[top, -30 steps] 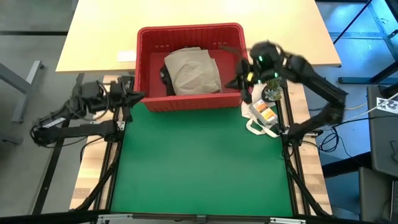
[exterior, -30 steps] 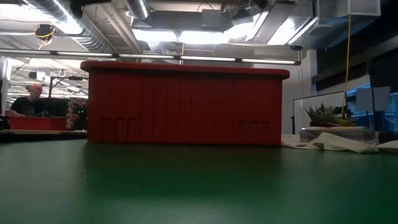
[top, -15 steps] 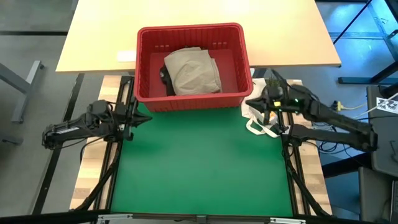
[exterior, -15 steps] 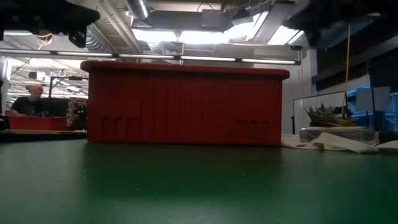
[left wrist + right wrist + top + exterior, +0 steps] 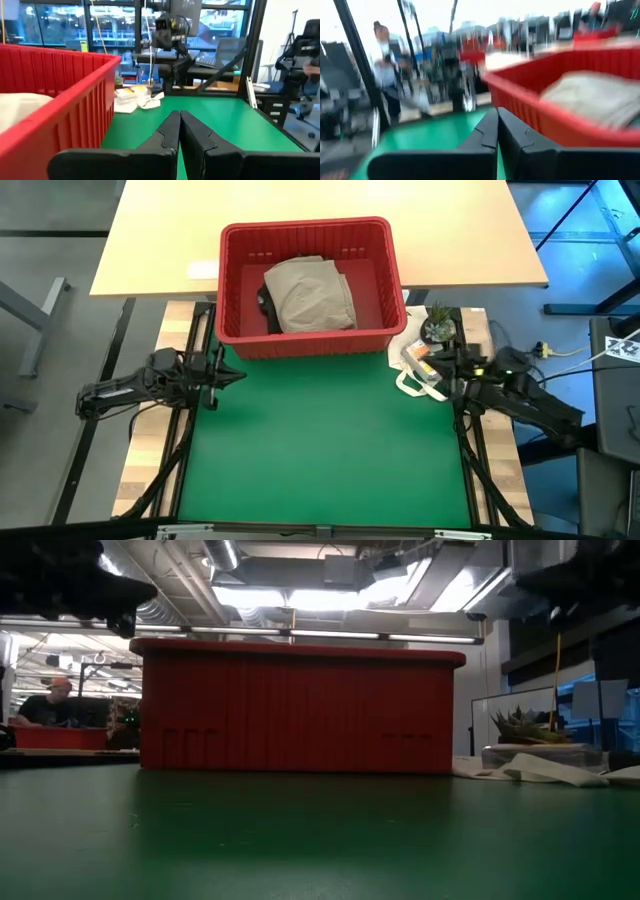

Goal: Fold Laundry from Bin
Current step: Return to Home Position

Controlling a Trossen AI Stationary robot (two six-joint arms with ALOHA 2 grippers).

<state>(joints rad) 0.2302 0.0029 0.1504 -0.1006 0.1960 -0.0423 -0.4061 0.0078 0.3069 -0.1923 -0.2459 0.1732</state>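
Green flat table mat [image 5: 320,455]: bare surface, nearest. Left gripper [image 5: 179,115]: at the mat's left edge, fingers pressed together, holding nothing. Right gripper [image 5: 497,111]: at the right edge, fingers likewise together, empty, beside a white cloth bag [image 5: 412,372]. Rectangular red plastic slotted bin [image 5: 305,340]: at the mat's far edge. Inside it, a folded beige-tan garment [image 5: 312,293] lies on a dark garment [image 5: 266,305].

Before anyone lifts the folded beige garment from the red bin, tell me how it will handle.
Probably floppy: the beige garment shows soft creases and rounded folds. Likely light, so lifting one edge could undo its fold.
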